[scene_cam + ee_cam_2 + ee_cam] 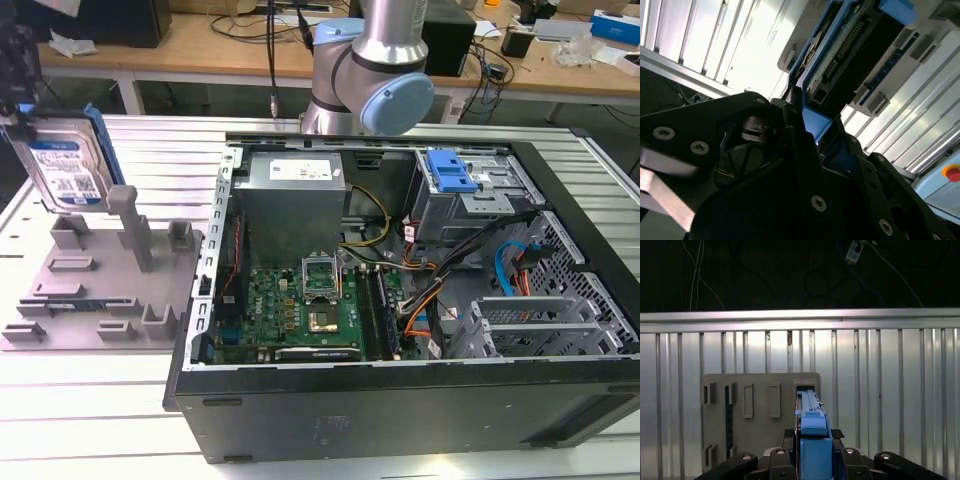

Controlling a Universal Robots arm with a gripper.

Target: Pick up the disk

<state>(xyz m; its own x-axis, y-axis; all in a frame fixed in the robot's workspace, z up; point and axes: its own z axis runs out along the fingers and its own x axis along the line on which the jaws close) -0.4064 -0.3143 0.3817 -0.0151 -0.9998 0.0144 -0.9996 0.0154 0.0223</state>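
Note:
The disk [65, 165] stands on edge at the exterior view's far left, a silver drive with a white-and-blue label and a blue side rail. My dark gripper [18, 105] holds it from above, shut on its upper part. In the first wrist view the disk [812, 422] shows edge-on between my black fingers [789, 434], over a slot at the back of the grey fixture tray [760, 412]. I cannot tell whether its lower edge is clear of the slot. In the second wrist view the disk's [850, 50] connector end shows beyond a finger [796, 127].
The fixture tray [100, 290] with upright posts lies on the slatted metal table [60, 400]. An open computer case [400, 300] stands to the exterior view's right, with a blue-handled drive cage [450, 175] inside. The arm's base [365, 70] rises behind the case.

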